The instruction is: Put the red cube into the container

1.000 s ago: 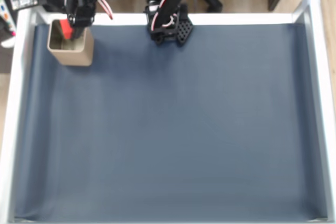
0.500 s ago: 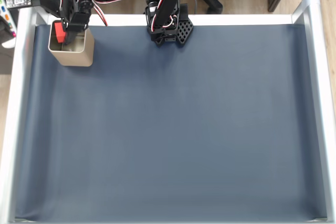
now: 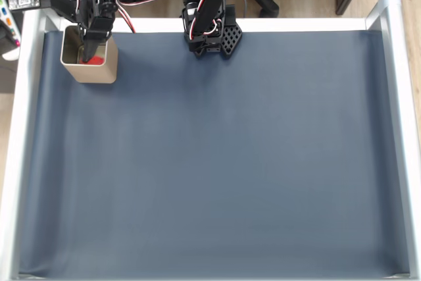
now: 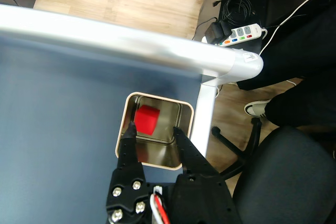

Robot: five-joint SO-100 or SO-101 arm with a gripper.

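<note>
Claw [image 4: 153, 127] of the black arm hangs over the mouth of the square silver-beige metal tin [image 4: 122, 135], its two fingers spread apart and holding nothing. Between the fingertips, in the wrist view, the small bright red cube [image 4: 146, 118] lies inside the tin, apart from both fingers. In the fixed view the claw [image 3: 87, 49] dips into the tin [image 3: 100, 72] at the far left corner of the blue-covered bench [image 3: 217, 162], with a patch of red [image 3: 95, 60] showing low inside.

By the look of it the drop is done, so the placing step is finished and what remains is to withdraw. That calls for a lift straight up first, since the fingertips sit just inside the thin walls and a sideways pull could catch the rim and tip the tin.

Left of the tin and behind it, in the fixed view, runs the bench's raised white rail [image 3: 29, 97], close by. Rightward the blue surface lies open up to the arm's base [image 3: 212, 34] and beyond, so the retreat has room that way.
</note>
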